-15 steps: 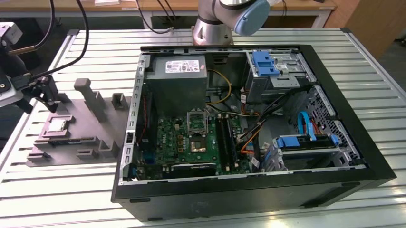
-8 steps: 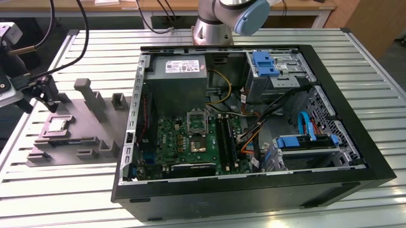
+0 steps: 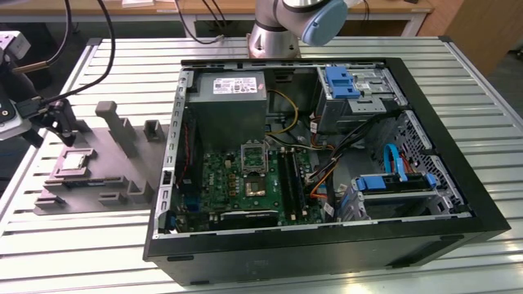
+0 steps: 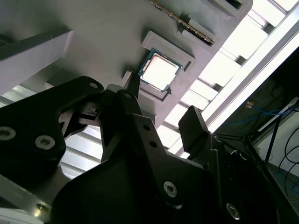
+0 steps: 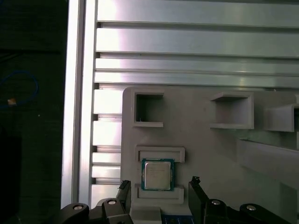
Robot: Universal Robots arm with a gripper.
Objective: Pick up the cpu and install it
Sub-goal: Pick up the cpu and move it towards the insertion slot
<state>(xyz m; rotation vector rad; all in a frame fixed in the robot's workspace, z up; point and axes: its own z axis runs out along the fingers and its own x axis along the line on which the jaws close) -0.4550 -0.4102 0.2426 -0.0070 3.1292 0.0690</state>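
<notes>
Slats of pale aluminium make up the table (image 3: 82,245), running across it under everything; a wooden desk (image 3: 204,6) stands beyond the table's far edge. An open black computer case (image 3: 327,245) lies on its side mid-table, its green motherboard (image 3: 245,177) facing up, with the arm's base (image 3: 274,37) just behind it. On the exterior view's left, beside the case, sits a grey moulded tray (image 3: 98,177); the cpu (image 3: 75,161) lies flat in a square recess of that tray, silvery top upward, well apart from the case. The gripper (image 3: 53,131) hangs over that recess; in the first wrist view its black fingers (image 5: 125,186) are spread wide, one on each side of the cpu (image 5: 158,174), released and holding nothing; they are not touching the chip.
</notes>
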